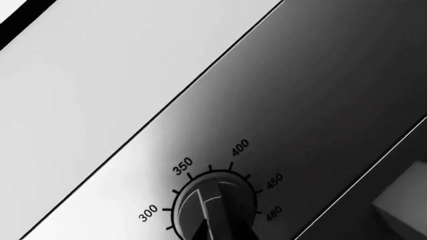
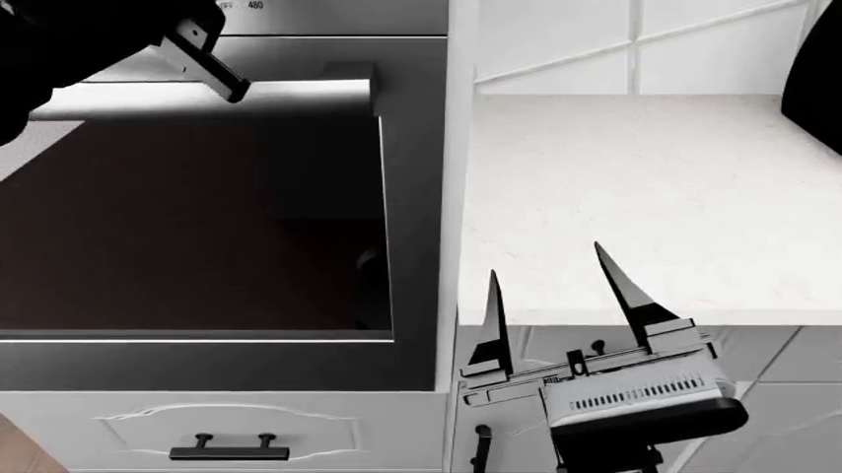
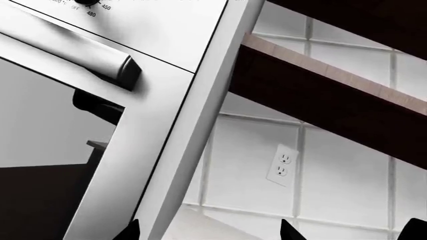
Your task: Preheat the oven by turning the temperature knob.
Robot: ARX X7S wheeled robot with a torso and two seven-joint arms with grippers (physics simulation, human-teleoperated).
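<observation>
Temp knob (image 1: 215,206) sits closest to the left wrist cam, just ahead of the left tool (image 2: 211,59); dial marks 300–480 ring it on the oven (image 2: 197,227) control panel. Left tool is up at the panel above the bar handle (image 2: 211,99), but fingers are only partly visible, dark tips close together in front of the knob, so can't tell if it's gripping. Right tool (image 2: 569,301) hangs idle w/ fingers apart, at the table (image 2: 632,177) front edge, oven to its left. Step looks like approach/grasp; next needs fingers closing round the knob, then a twist.
</observation>
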